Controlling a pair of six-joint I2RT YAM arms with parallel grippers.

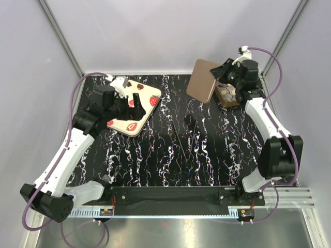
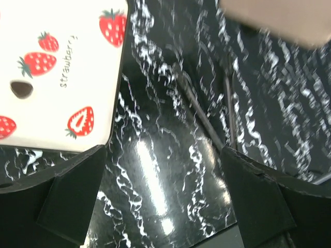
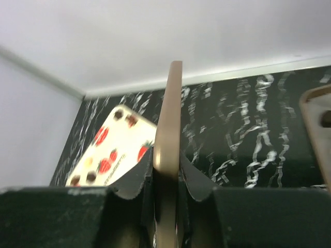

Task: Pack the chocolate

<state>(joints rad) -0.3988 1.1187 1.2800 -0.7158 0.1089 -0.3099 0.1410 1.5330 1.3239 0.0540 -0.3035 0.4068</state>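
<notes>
Chocolate [image 1: 226, 93] small, light, likely slippery; lift by tray [image 1: 230, 104] rim. Right hand [image 3: 166, 165] clamped on stiff brown panel [image 1: 203, 80] beside tray; left hand [image 2: 164, 152] apart.

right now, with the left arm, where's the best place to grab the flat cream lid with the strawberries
Probably the edge of the flat cream strawberry-printed lid that faces the middle of the black marbled table. It lies flat, print up, so a straight pinch from above finds little. Bring the open left gripper in low from that bare side, one finger under, one on top.
</notes>
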